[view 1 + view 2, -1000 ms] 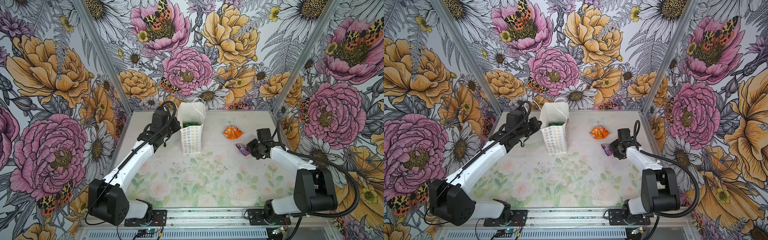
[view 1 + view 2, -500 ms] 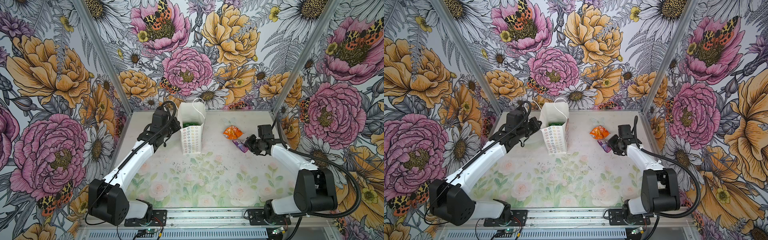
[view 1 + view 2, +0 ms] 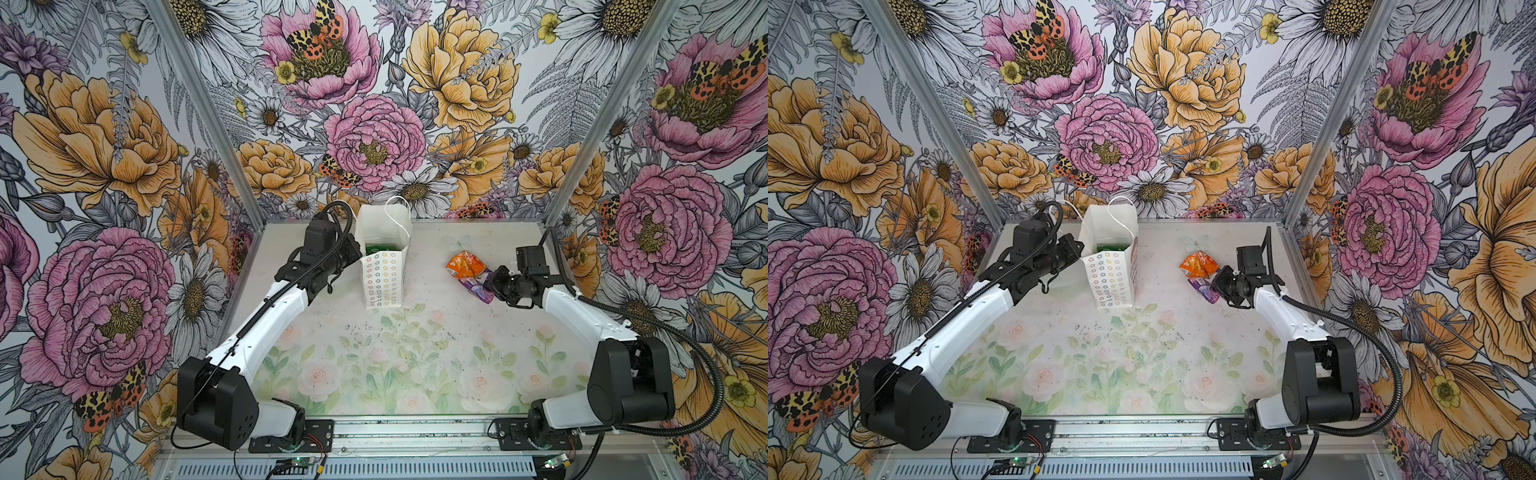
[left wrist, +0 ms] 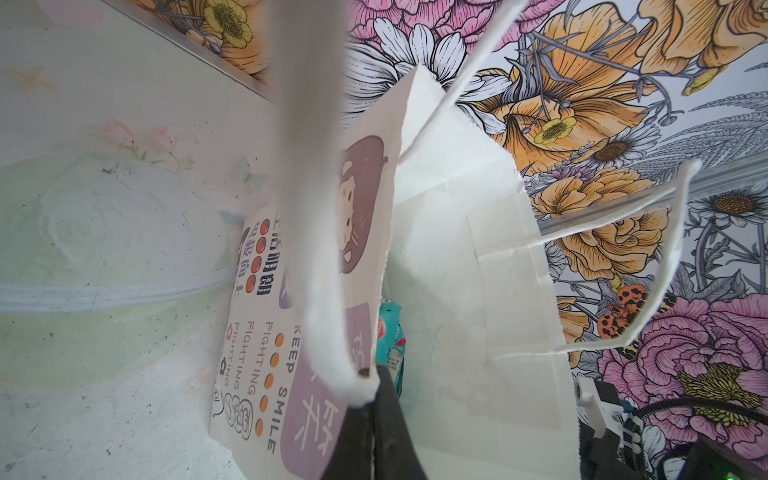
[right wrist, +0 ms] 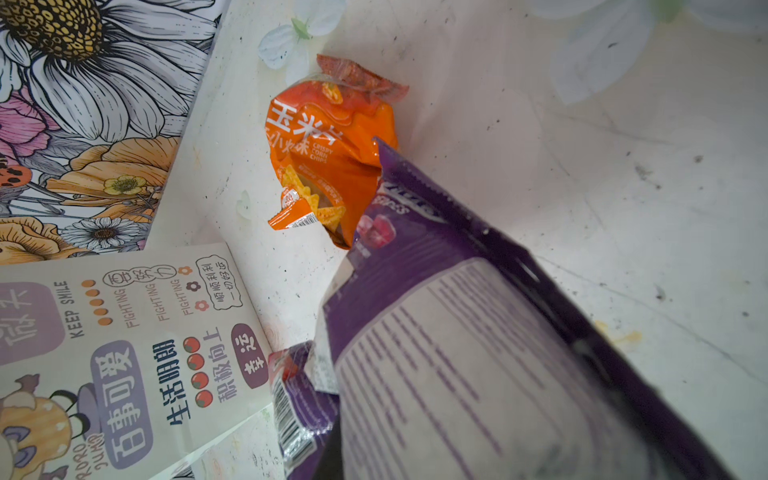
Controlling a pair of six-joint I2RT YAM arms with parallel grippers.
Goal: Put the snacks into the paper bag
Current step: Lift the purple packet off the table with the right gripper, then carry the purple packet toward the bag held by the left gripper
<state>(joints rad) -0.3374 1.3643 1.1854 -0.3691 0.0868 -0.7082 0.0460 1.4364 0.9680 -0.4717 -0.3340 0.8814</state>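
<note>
Purple packet (image 3: pixel 478 287) was pinched tight in the right gripper (image 3: pixel 493 280), with the orange packet (image 3: pixel 464 266) sat just past its fingertips. Bag (image 3: pixel 384 286) was clamped by the rim in the left gripper (image 3: pixel 357 254), and a green packet (image 3: pixel 379 246) was spotted inside, right beside that gripper.
</note>
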